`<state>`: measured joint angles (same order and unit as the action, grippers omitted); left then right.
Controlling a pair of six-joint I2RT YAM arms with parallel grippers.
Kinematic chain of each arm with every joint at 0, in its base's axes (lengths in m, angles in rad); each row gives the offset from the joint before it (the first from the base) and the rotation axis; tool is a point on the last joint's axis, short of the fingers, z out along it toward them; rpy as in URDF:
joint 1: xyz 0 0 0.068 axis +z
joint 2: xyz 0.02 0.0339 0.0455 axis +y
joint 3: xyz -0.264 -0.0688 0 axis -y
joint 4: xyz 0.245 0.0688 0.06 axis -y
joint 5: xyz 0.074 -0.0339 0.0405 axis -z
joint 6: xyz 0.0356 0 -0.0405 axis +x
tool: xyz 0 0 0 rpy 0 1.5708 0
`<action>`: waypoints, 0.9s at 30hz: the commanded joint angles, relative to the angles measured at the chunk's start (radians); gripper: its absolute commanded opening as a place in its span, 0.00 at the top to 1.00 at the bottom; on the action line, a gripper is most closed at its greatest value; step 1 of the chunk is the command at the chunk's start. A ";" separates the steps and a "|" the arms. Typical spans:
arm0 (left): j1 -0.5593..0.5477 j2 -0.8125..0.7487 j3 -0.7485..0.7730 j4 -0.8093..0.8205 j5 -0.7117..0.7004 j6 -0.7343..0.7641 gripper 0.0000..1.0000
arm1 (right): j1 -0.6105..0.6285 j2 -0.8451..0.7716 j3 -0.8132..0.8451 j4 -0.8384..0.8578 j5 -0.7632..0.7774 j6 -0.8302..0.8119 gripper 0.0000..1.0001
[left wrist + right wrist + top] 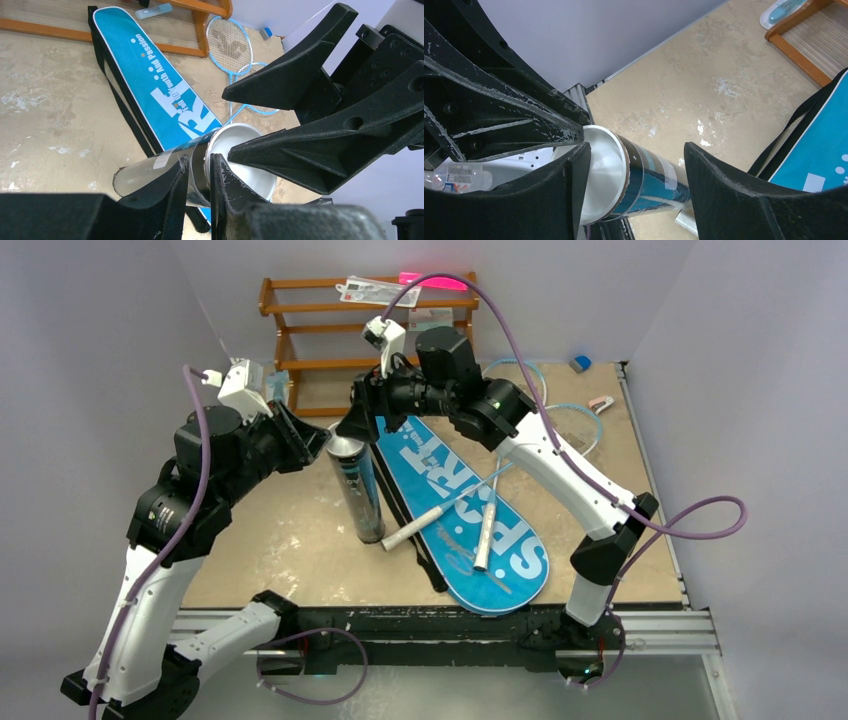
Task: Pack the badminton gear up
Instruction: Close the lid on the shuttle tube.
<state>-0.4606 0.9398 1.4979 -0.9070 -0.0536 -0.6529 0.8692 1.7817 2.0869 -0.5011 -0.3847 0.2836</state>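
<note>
The left gripper (200,165), its jaws nearly together, pinches the rim of the long black tube (360,490) at its white end, while the right gripper (636,147) stands with jaws spread wide on either side of that same end, the tube's body running away between them. The tube is tilted, its gripped end raised between the two arms and its lower end down by the table (270,540), just beside the left edge of the blue bag (430,465) and near the tip of a white racket handle (415,526). Whether the white end is a cap or an open mouth cannot be told, and nothing of the tube's contents shows. The bag, lettered "SPORT", lies flat on the table with its black strap along one side. The two light-blue-framed rackets (231,46) are not inside it: their handles rest across its top face and their strung heads lie on the bare table beyond the bag, to the far right. Behind the arms a brown wooden rack (300,330) stands against the back wall with flat packets on its shelves. A small blue bit (580,363) and a pink bit (600,402) sit near the table's far right corner, well apart from both grippers.
</note>
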 commanded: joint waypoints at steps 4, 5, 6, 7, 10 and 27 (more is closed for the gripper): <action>-0.003 0.034 -0.013 -0.229 -0.033 0.070 0.80 | 0.005 0.003 -0.086 -0.115 -0.050 -0.033 0.33; -0.003 0.035 -0.002 -0.224 -0.037 0.073 0.80 | 0.004 -0.004 -0.108 -0.091 -0.055 -0.025 0.35; -0.002 0.038 0.013 -0.226 -0.040 0.078 0.80 | 0.004 -0.011 -0.134 -0.068 -0.067 -0.015 0.36; -0.003 0.046 0.026 -0.231 -0.046 0.081 0.79 | 0.005 -0.015 -0.158 -0.048 -0.080 -0.007 0.38; -0.003 0.064 0.050 -0.243 -0.054 0.090 0.78 | 0.004 -0.031 -0.237 0.016 -0.103 0.027 0.43; -0.003 -0.066 0.030 -0.072 -0.046 0.089 0.45 | 0.004 -0.102 -0.429 0.202 0.005 0.038 0.44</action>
<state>-0.4652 0.9478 1.5398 -0.9539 -0.0772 -0.6006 0.8696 1.6287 1.7187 -0.1024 -0.4049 0.3885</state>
